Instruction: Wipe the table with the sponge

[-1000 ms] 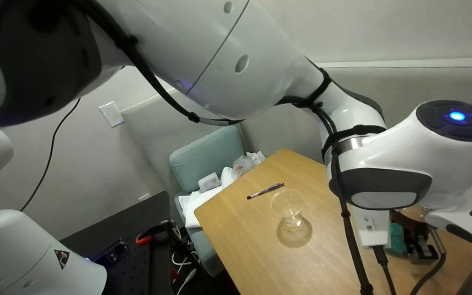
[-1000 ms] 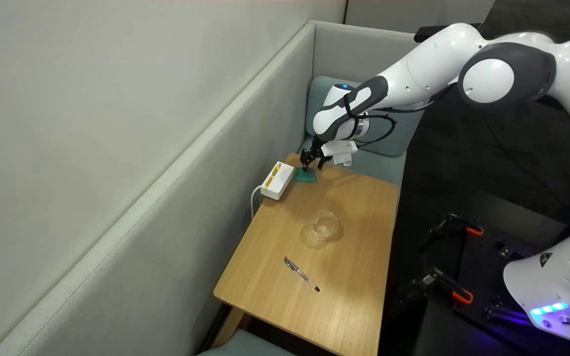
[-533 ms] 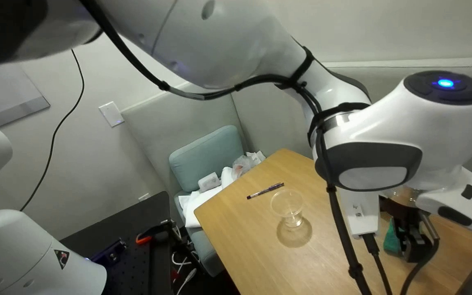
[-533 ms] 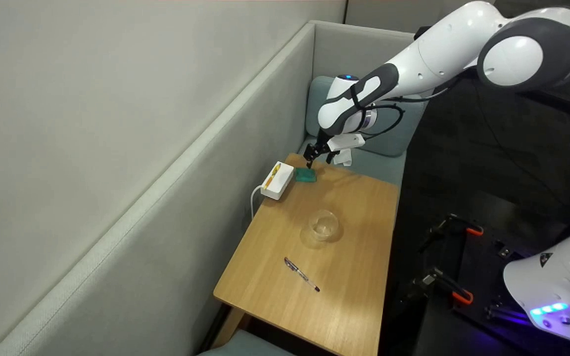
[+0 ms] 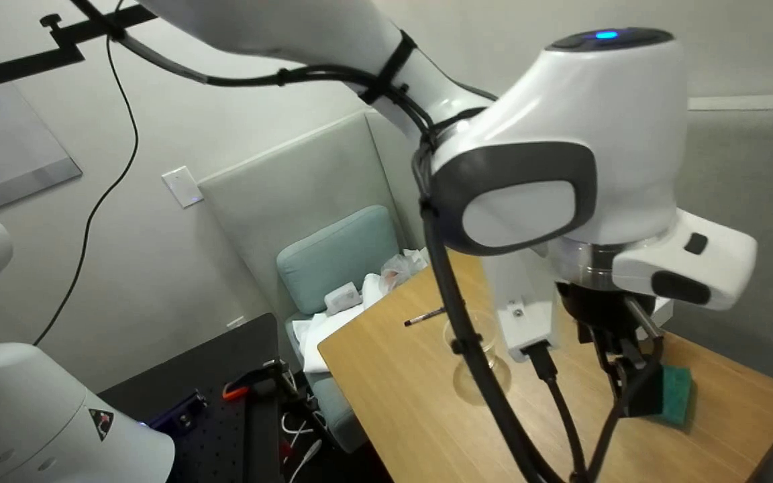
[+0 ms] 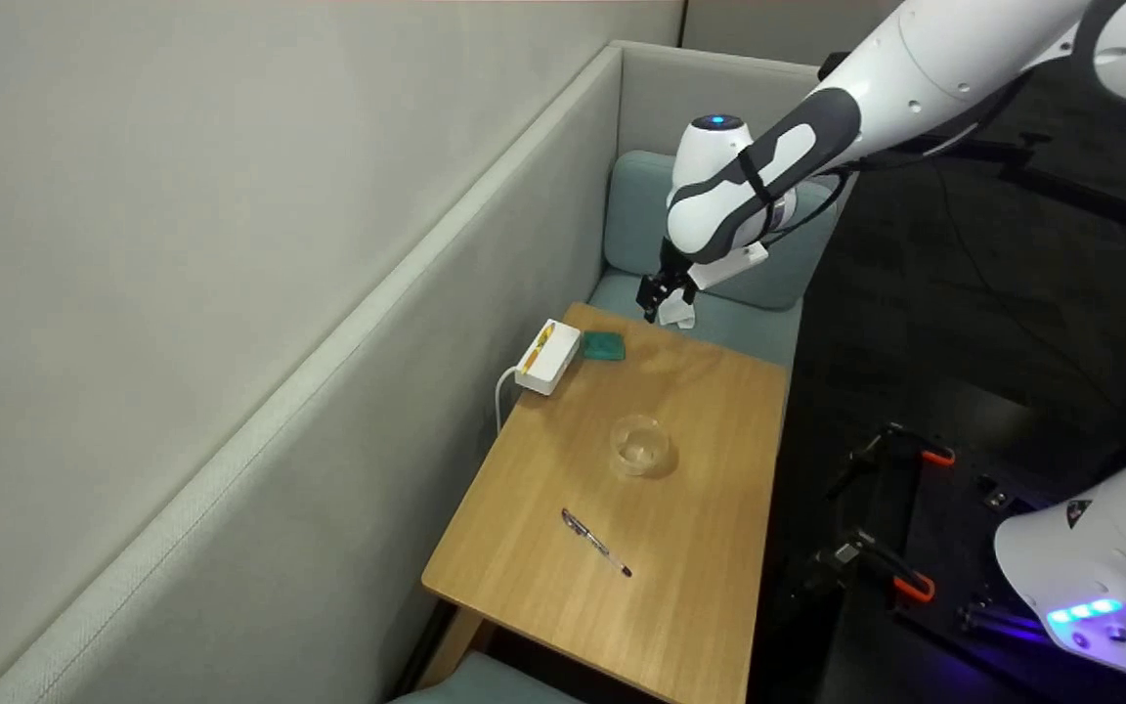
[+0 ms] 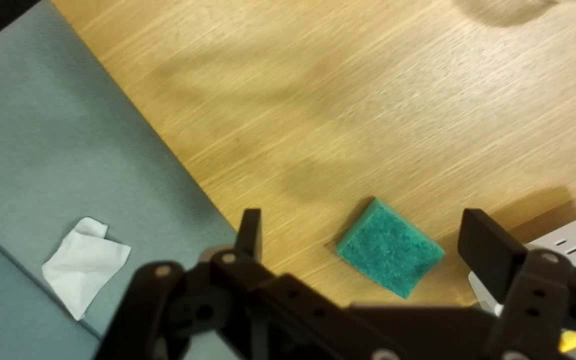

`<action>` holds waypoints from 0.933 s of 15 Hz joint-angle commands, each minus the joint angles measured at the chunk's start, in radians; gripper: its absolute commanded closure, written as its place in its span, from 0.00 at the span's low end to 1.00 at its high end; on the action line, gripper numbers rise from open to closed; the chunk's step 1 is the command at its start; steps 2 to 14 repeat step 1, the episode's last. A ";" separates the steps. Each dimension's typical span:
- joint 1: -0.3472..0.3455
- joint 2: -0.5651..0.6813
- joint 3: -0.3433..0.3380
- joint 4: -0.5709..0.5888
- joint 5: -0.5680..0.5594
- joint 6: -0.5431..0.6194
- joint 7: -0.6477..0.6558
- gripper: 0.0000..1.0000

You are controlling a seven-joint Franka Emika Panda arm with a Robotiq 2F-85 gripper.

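Observation:
The sponge (image 7: 390, 250), a teal-green square pad, lies flat on the tan wooden table (image 7: 268, 125) near its far end. It also shows in both exterior views, at the table's end beside the white box (image 6: 604, 345) and partly behind a finger (image 5: 676, 396). My gripper (image 7: 362, 220) is open and empty, its two black fingers wide apart. In the wrist view the sponge appears between and below the fingertips, touching neither. In an exterior view the gripper (image 6: 669, 298) hangs above the table's end edge, to the right of the sponge and apart from it.
A white power box (image 6: 548, 357) with a yellow top stands beside the sponge. A clear cup (image 6: 639, 445) stands mid-table, and a pen (image 6: 597, 543) lies beyond it. A white tissue (image 7: 85, 265) lies on the green seat. A grey padded wall (image 6: 485, 323) runs along one table side.
The gripper has risen from over the sponge and moved off it, to the right in an exterior view. The sponge lies where it was. The cup and pen have not moved.

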 commanded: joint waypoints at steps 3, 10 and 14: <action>0.042 -0.142 -0.025 -0.168 -0.053 0.077 0.026 0.00; 0.042 -0.142 -0.025 -0.168 -0.053 0.077 0.026 0.00; 0.042 -0.142 -0.025 -0.168 -0.053 0.077 0.026 0.00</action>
